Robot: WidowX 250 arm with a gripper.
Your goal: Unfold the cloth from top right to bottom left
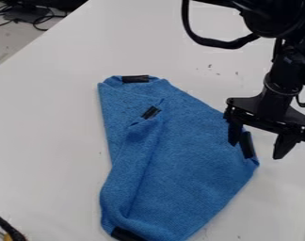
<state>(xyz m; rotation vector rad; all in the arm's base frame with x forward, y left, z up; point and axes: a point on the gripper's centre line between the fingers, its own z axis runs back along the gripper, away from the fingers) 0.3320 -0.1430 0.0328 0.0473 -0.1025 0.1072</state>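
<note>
Camera view: the blue cloth (186, 164) lies part-folded on the counter (48, 141), and the gripper (259, 140) hangs at its 3 o'clock edge with fingers spread, clasping nothing. One finger is over the cloth, near the black tape (247, 145) there. The knit looks light, limp and grippy rather than slick—unlikely to be harmed, but apt to bunch or drag the layer beneath. The best hold is probably the loose corner (151, 112) inside the 11 o'clock end: a shallow pinch of the top layer alone, then a low, slow pull toward 7 o'clock—firm, not hard.
</note>
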